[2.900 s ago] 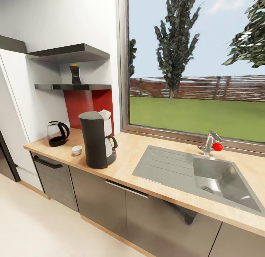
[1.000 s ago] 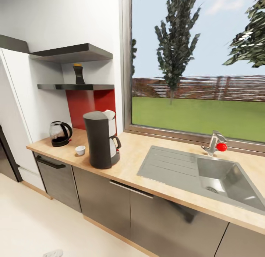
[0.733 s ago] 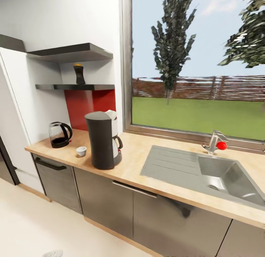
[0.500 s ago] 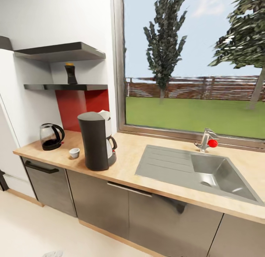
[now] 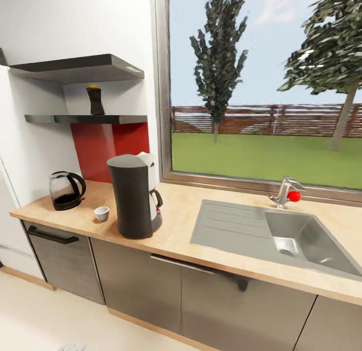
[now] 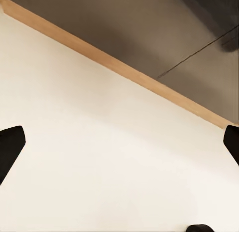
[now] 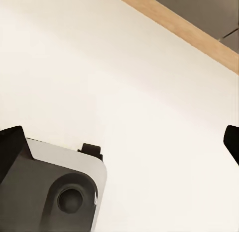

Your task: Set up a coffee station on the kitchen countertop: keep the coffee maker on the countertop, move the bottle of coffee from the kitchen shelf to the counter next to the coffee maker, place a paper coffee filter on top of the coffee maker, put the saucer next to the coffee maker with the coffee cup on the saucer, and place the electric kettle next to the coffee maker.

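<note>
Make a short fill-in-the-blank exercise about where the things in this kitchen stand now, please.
1. The dark coffee bottle with a yellow cap stands on the lower ____.
2. The small white cup sits between the glass electric kettle and the black ____.
3. The tap's knob is ____ in colour.

Missing words: shelf; coffee maker; red

- Wooden countertop [image 5: 181,225] runs from left edge to lower right of the head view.
- On it, left to right: electric kettle [image 5: 66,190] far left, small coffee cup [image 5: 101,213], black coffee maker [image 5: 133,195], all apart from each other.
- Steel sink [image 5: 241,225] set into right half; faucet [image 5: 285,192] behind it.
- Lower shelf [image 5: 85,118], upper left: bottle of coffee [image 5: 94,100] upright.
- Upper shelf [image 5: 75,69] above it.
</note>
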